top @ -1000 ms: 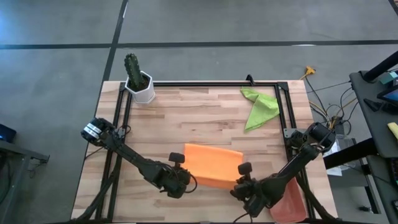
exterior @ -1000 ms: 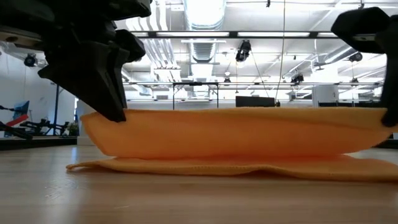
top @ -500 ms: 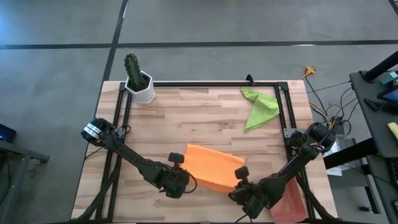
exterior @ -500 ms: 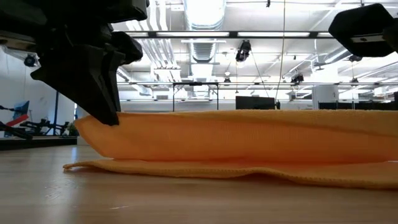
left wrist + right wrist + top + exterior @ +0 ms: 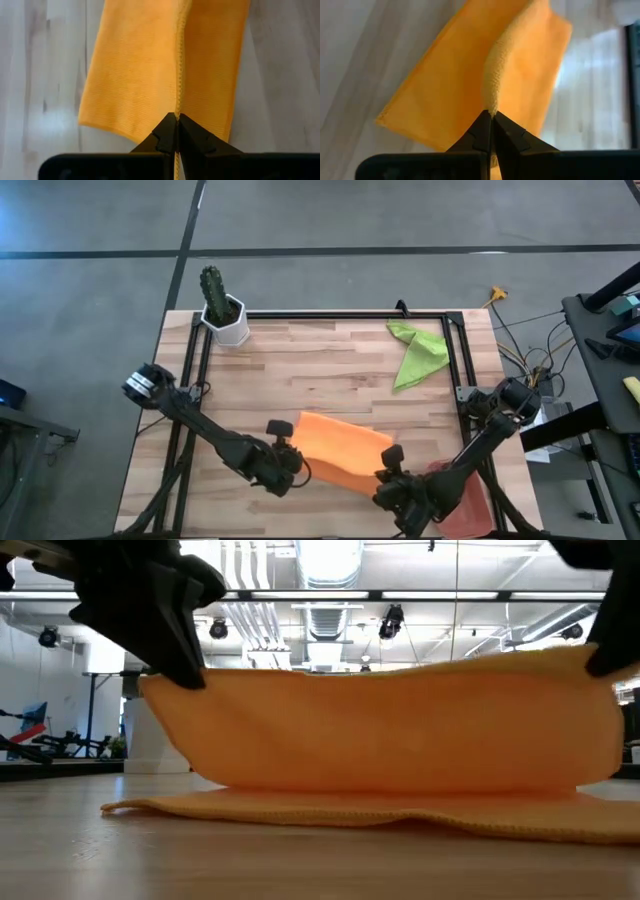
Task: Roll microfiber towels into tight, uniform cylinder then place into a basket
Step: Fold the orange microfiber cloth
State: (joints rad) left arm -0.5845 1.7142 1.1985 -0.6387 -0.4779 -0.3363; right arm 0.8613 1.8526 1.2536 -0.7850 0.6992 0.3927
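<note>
A: Start at the left side of the counter (image 5: pixel 260 370). What do you see?

B: A white pot with a cactus (image 5: pixel 222 308) stands on the far left corner. Nearer the front edge, the left gripper (image 5: pixel 292 464) has its fingers (image 5: pixel 167 134) pressed fully together on the hem of the orange towel (image 5: pixel 340 448).

A: Does the wrist view confirm that grip?

B: Yes. The stitched edge of the towel runs straight into the tips, and no gap shows between them.

A: Where does the towel itself lie?

B: Near the middle of the front edge, between the two grippers. From table height its lower layer rests flat on the wood, while the pinched edge is held up, so the cloth folds over itself.

A: And the right gripper (image 5: pixel 392 478)?

B: It has hold of the towel's other front corner, its fingers (image 5: pixel 485 131) clamped tight on a ridge of cloth. It sits near the front edge of the counter, right of the middle.

A: Anything else on that side?

B: The terracotta basket (image 5: pixel 470 502) lies at the front right corner, partly under the right arm. The green towel (image 5: pixel 418 352) sits crumpled by the far right corner, well apart from both grippers.
</note>
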